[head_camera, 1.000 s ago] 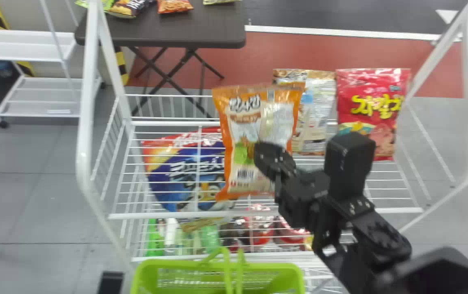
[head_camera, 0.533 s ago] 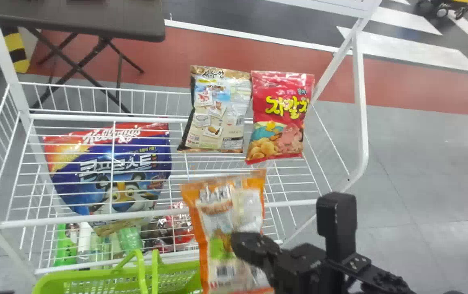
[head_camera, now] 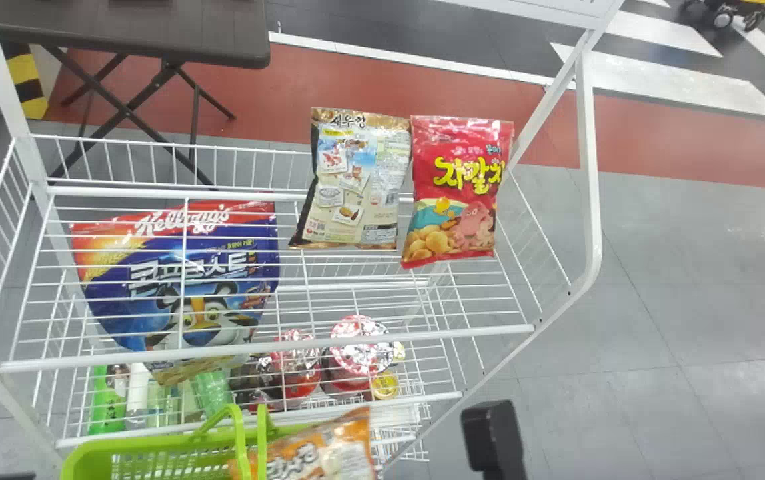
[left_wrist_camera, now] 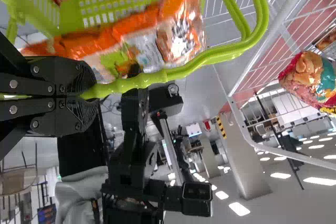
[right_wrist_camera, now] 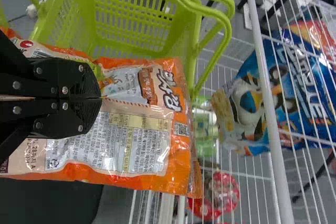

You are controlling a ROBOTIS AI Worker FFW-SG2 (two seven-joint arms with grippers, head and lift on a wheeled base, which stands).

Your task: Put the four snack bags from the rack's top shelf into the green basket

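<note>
Orange snack bag point(right_wrist_camera: 142, 150) clamped between right fingers point(right_wrist_camera: 81, 80); green basket point(head_camera: 149, 443) near.

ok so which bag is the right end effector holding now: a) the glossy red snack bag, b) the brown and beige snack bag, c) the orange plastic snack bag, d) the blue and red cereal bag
c, the right end effector has its black fingers shut on the orange plastic snack bag
</note>
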